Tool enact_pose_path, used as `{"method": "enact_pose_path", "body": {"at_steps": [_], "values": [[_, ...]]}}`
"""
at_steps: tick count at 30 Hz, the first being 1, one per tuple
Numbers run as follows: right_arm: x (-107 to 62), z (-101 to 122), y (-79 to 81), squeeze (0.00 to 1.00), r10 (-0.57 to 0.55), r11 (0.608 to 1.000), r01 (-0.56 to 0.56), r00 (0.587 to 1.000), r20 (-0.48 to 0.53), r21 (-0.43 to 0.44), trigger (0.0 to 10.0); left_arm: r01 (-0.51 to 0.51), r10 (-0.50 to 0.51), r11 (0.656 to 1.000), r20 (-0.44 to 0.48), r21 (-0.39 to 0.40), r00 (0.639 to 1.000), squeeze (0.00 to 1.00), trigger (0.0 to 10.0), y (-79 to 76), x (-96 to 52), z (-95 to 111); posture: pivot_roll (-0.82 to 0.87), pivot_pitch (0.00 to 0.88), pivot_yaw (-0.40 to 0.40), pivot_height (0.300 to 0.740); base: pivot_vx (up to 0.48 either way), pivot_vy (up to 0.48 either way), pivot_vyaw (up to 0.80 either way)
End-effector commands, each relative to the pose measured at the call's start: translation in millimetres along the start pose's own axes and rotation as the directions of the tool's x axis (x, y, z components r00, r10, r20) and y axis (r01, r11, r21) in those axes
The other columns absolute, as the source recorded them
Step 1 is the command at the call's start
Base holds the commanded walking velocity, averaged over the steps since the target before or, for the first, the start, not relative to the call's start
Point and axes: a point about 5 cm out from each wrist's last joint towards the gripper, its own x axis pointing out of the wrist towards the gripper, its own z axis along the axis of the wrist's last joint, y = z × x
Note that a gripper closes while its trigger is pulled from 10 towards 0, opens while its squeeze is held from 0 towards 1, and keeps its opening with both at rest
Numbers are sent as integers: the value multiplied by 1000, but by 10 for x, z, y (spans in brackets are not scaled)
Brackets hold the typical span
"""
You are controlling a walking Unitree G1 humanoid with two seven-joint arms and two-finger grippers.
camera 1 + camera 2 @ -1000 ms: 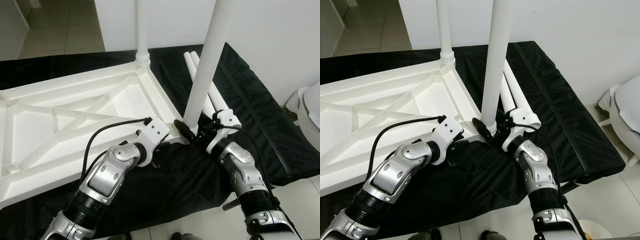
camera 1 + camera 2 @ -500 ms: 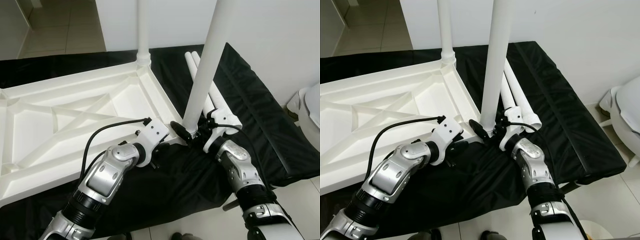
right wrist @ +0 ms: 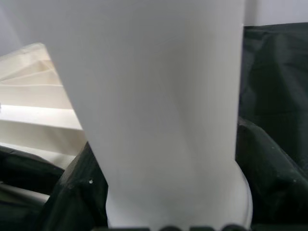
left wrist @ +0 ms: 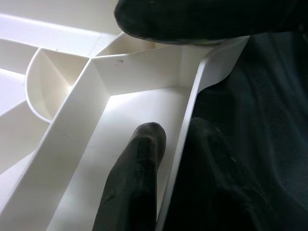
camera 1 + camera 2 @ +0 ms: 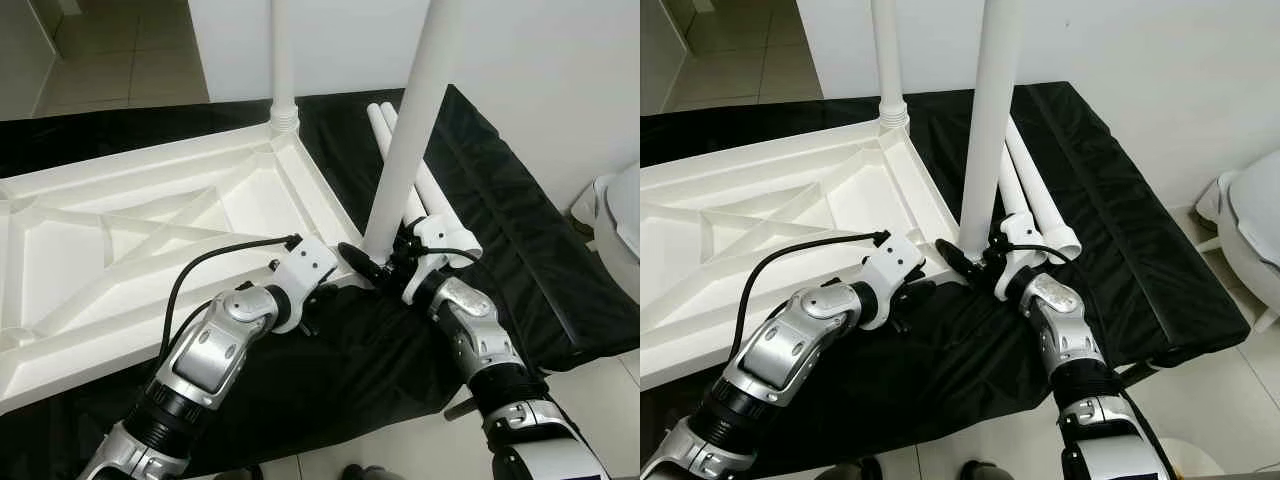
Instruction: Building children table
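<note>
The white tabletop (image 5: 150,230) lies upside down on a black cloth. One white leg (image 5: 283,60) stands fixed in its far right corner. A second leg (image 5: 410,130) stands upright and slightly tilted at the near right corner. My right gripper (image 5: 382,262) is shut on the base of this leg (image 3: 159,96). My left gripper (image 5: 320,298) is clamped on the tabletop rim (image 4: 192,110) beside that corner, one finger (image 4: 139,168) inside the rim and one outside. Two loose legs (image 5: 432,200) lie on the cloth behind the right wrist.
The black cloth (image 5: 520,230) covers a low platform whose near edge is by my arms. A white rounded object (image 5: 622,225) stands on the floor at the far right. A white wall runs behind, with tiled floor (image 5: 120,50) at the back left.
My right wrist has edged left and closer to the tabletop corner, with the leg leaning a little more. The left gripper has stayed on the rim.
</note>
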Motion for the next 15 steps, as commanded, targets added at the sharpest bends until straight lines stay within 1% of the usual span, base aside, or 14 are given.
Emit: {"method": "enact_pose_path", "body": {"at_steps": [1, 2, 3, 4, 5, 8, 9, 11, 12, 13, 14, 15], "values": [[-52, -79, -63, 0, -135, 991, 135, 989, -57, -16, 0, -7, 6, 1000, 27, 18, 1000, 0, 10000, -18, -50, 52, -7, 136, -5, 740, 0, 0, 0], [-52, -79, -63, 0, -135, 991, 135, 989, -57, -16, 0, -7, 6, 1000, 27, 18, 1000, 0, 10000, -18, -50, 52, -7, 136, -5, 740, 0, 0, 0], [-50, -89, -64, 0, -173, 985, 172, 983, -65, -20, 0, -7, 7, 1000, 27, 17, 1000, 0, 10000, -18, -52, 49, -7, 136, -6, 740, 0, 0, 0], [-46, -107, -75, 0, -250, 968, 251, 965, -78, 12, 0, -8, 8, 1000, 26, 17, 1000, 0, 10000, -19, -53, 48, -7, 135, -10, 740, 0, 0, 0], [-46, -107, -75, 0, -250, 968, 251, 965, -78, 12, 0, -8, 8, 1000, 26, 17, 1000, 0, 10000, -19, -53, 48, -7, 135, -10, 740, 0, 0, 0], [-24, -112, 21, 0, -378, 923, 383, 921, -93, 40, 0, -7, 7, 1000, 27, 14, 1000, 0, 10000, -30, -47, 47, -10, 133, -9, 740, 0, 0, 0], [-24, -112, 21, 0, -378, 923, 383, 921, -93, 40, 0, -7, 7, 1000, 27, 14, 1000, 0, 10000, -30, -47, 47, -10, 133, -9, 740, 0, 0, 0], [-26, -108, 65, 0, -442, 893, 447, 892, -98, 41, 0, -1, 0, 1000, 29, 17, 1000, 0, 10000, -40, -43, 53, -12, 132, -8, 740, 0, 0, 0], [-37, -106, 81, 0, -481, 874, 485, 871, -101, 23, 0, 1, -1, 1000, 29, 19, 1000, 0, 10000, -43, -41, 55, -13, 131, -8, 740, 0, 0, 0], [-37, -106, 81, 0, -481, 874, 485, 871, -101, 23, 0, 1, -1, 1000, 29, 19, 1000, 0, 10000, -43, -41, 55, -13, 131, -8, 740, 0, 0, 0], [-42, -98, 108, 0, -513, 856, 517, 853, -95, 27, 0, 2, -3, 1000, 29, 20, 1000, 0, 10000, -45, -41, 56, -15, 130, -9, 740, 0, 0, 0], [-55, -96, 126, 0, -556, 829, 560, 825, -99, 13, 0, 3, -4, 1000, 28, 21, 1000, 0, 10000, -46, -40, 55, -16, 127, -9, 740, 0, 0, 0]]}}
